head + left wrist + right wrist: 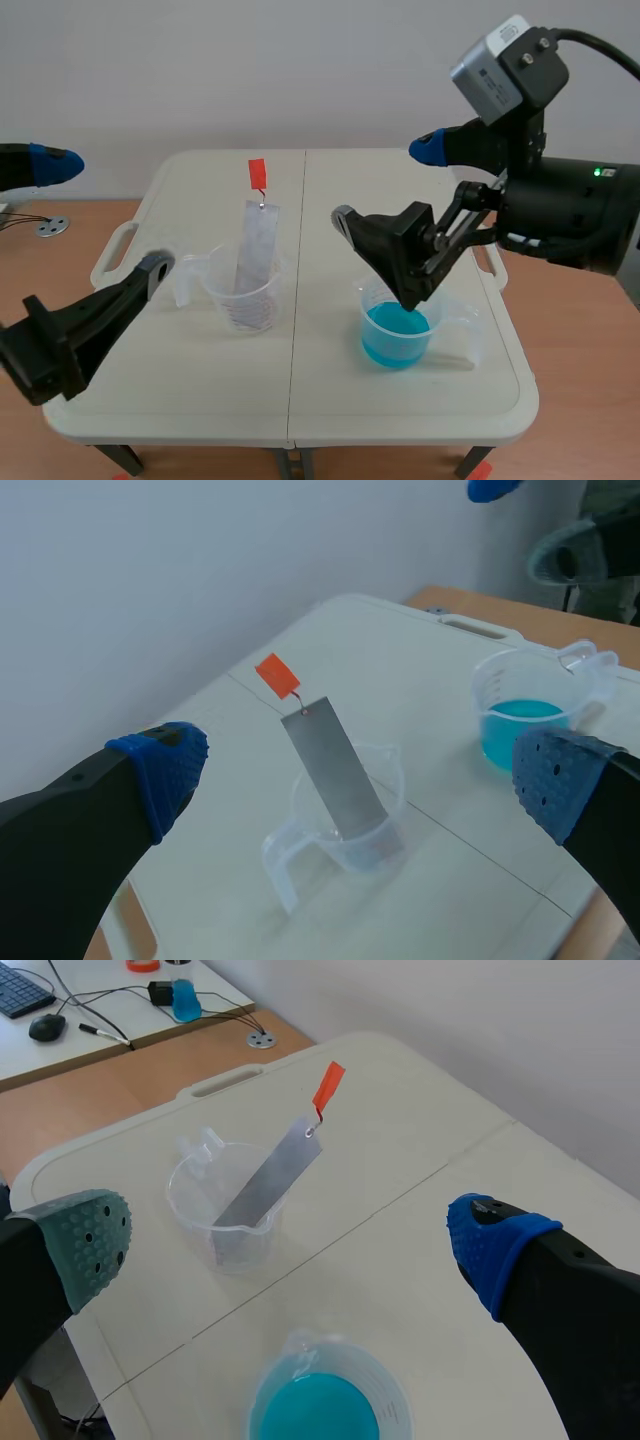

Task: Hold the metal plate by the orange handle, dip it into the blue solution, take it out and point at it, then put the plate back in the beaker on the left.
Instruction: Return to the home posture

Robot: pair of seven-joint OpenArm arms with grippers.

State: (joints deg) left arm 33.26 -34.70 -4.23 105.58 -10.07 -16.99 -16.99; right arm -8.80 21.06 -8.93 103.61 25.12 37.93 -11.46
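A thin grey metal plate (pixel 255 245) leans upright in a clear beaker (pixel 245 297) on the table's left half, its orange handle (pixel 258 173) sticking up at the top. A second clear beaker (pixel 398 332) with blue solution (pixel 396 326) stands on the right half. My left gripper (pixel 105 215) hangs open at the table's left edge, apart from the plate (pixel 335 775) and its handle (pixel 277 675). The right gripper (pixel 388 185) is open above the blue beaker (pixel 325 1400), and nothing is between its fingers. From there the plate (pixel 265 1180) and handle (pixel 328 1085) lie ahead.
The white folding table (pixel 300 400) has carry handles at both side edges and a seam down its middle. A wooden floor or desk surrounds it, with a small metal disc (pixel 50 227) at the left. A desk with keyboard and cables (pixel 60 1005) lies beyond.
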